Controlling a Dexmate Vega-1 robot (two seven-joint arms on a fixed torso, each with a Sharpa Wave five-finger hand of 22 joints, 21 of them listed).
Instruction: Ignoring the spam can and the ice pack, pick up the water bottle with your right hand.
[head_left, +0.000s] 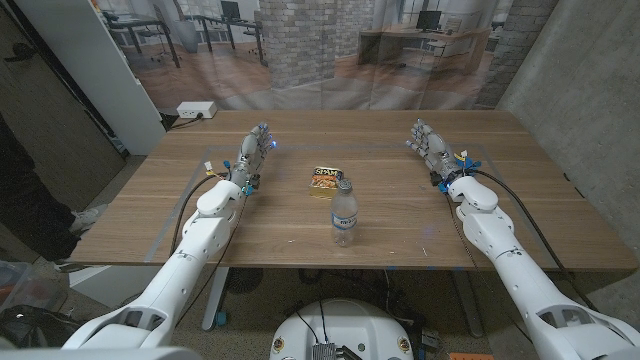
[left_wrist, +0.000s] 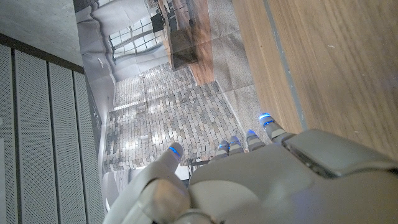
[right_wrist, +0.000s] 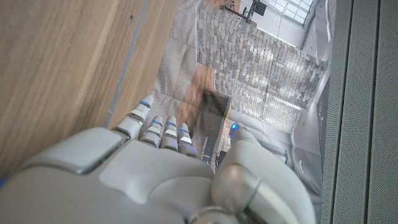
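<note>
The right hand (head_left: 428, 143) was released, holding nothing; the water bottle (head_left: 344, 215) stood well apart, likely light and slippery, best gripped mid-body.

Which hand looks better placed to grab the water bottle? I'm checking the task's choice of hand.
Neither has a clear edge. The water bottle stands mid-table, just nearer than the spam can; the left hand and right hand wait open on either side, roughly equally far. Right, as assigned, has an unobstructed path.

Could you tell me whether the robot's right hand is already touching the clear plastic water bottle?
No: in the head view the right hand is at the table's far right, apart from the clear plastic water bottle standing mid-table.
</note>
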